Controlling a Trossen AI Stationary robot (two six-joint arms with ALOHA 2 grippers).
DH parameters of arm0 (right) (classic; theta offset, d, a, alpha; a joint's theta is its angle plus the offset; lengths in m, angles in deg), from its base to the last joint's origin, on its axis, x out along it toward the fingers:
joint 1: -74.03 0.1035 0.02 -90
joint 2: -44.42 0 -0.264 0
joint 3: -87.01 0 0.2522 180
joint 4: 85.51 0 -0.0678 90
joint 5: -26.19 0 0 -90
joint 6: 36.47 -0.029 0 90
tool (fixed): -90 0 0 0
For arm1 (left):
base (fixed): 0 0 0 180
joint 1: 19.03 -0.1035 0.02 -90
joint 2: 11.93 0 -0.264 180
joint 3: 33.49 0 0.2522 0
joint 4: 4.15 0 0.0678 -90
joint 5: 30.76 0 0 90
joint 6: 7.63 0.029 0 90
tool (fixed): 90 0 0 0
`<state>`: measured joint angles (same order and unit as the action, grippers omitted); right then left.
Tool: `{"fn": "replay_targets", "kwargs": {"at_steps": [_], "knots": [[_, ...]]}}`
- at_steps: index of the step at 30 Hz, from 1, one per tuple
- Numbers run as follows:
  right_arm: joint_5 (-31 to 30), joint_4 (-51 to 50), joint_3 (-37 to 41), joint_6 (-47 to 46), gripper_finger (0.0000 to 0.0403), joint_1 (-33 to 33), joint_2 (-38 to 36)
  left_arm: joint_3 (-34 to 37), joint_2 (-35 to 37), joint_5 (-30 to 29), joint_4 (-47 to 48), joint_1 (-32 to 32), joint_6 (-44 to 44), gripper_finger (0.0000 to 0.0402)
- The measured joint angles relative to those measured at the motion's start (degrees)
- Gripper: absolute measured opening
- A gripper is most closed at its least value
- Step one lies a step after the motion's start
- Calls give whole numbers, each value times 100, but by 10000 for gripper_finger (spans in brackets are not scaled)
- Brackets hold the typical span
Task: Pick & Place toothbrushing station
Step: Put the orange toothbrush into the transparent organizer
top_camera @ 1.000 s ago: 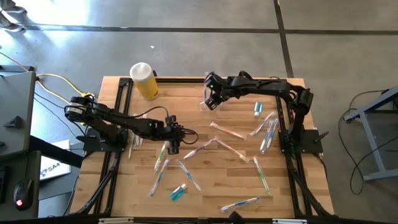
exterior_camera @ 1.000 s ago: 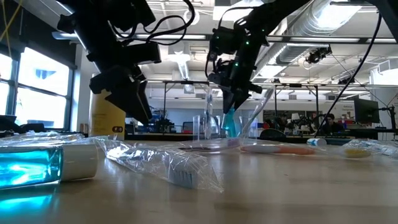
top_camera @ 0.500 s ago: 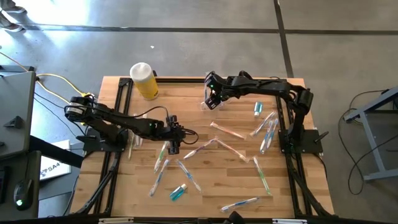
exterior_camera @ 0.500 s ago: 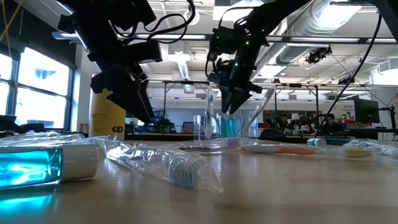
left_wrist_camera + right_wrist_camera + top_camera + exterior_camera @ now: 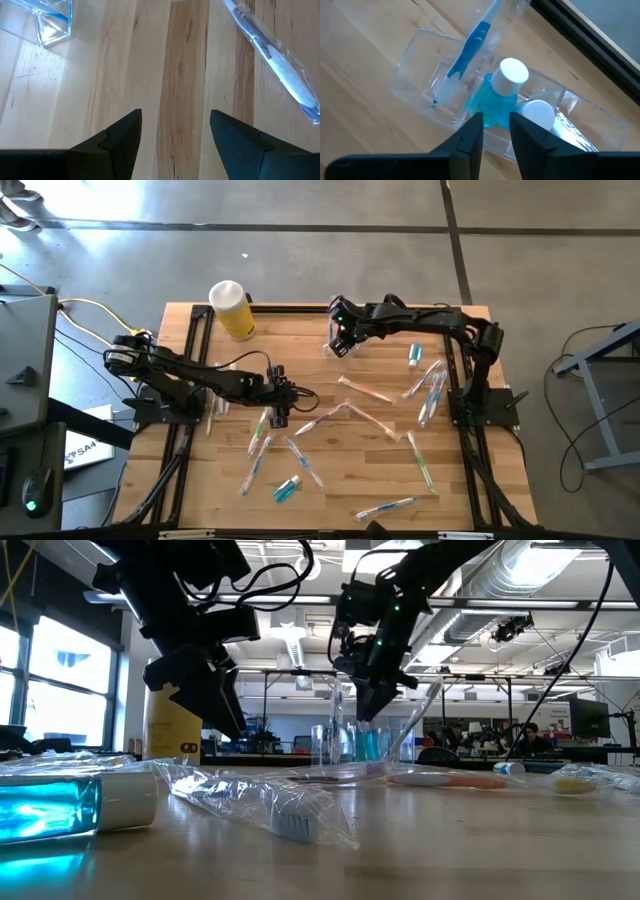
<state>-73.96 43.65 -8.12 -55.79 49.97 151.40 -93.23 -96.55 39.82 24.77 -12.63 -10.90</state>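
Now, right gripper: mine, at the far middle of the table, hanging just above the clear cup. Its 2 fingers are a narrow gap apart, with nothing between them.
Left gripper: mine too, waiting over bare wood left of centre, fingers spread wide and empty.
Cup: stands on the table at the far middle, right of the yellow container.
Teal tube: inside the cup, long axis near upright, white cap pointing up at my right gripper.
Second white cap: also inside the cup, just beside the first tube; I cannot tell how its tube lies.
Toothbrush in cup: blue-tinted, leaning out over the cup's rim, lower end down in the cup.
Loose toothbrushes: scattered flat at many angles. A pink one runs left to right mid-table; a teal one runs near to far on the right.
Loose tubes: 1 at far right, 1 near the front edge, both lying down.
Right wrist view only: the cup has clear inner walls, and the caps show from above.
Low view only: my right gripper clears the cup rim; a slanted brush rises past it.
Left wrist view only: my left gripper frames bare planks, with a wrapped toothbrush lying diagonally beyond.
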Motion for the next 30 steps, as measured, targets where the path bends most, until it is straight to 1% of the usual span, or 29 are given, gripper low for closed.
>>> {"fn": "replay_targets", "kwargs": {"at_steps": [6, 13, 16, 18, 20, 22, 24, 25, 28, 30], "knots": [[-40, -3, -2, 69, 69, 142, -277, 0, 0, -2, 0, 0, 0, 228], [5, -105, -11, 168, 49, 596, -952, 0, 0, -2, 0, 0, 0, 228], [350, -460, -9, 266, 42, 883, -1295, 0, 0, -2, 7, 0, 0, 228], [764, -719, -13, 267, 39, 1106, -1503, 0, 0, 41, 48, 0, 0, 228], [1231, -1247, -11, 237, 37, 1311, -1663, 0, -2, 89, 48, 0, -2, 228], [1532, -1625, -13, 125, 36, 1564, -1734, 0, -2, 92, 57, 0, -9, 228], [1500, -2138, -6, 6, 36, 1765, -1778, 0, -2, 97, 70, 0, -27, 228], [1363, -2365, 0, -77, 36, 1878, -1778, 0, -2, 111, 76, 0, -57, 228], [914, -2661, 74, -398, 36, 2196, -1797, 0, -2, 216, 85, 0, -109, 228], [878, -2827, 234, -562, 36, 2382, -1796, 0, -2, 271, 87, 0, -110, 228]]}}
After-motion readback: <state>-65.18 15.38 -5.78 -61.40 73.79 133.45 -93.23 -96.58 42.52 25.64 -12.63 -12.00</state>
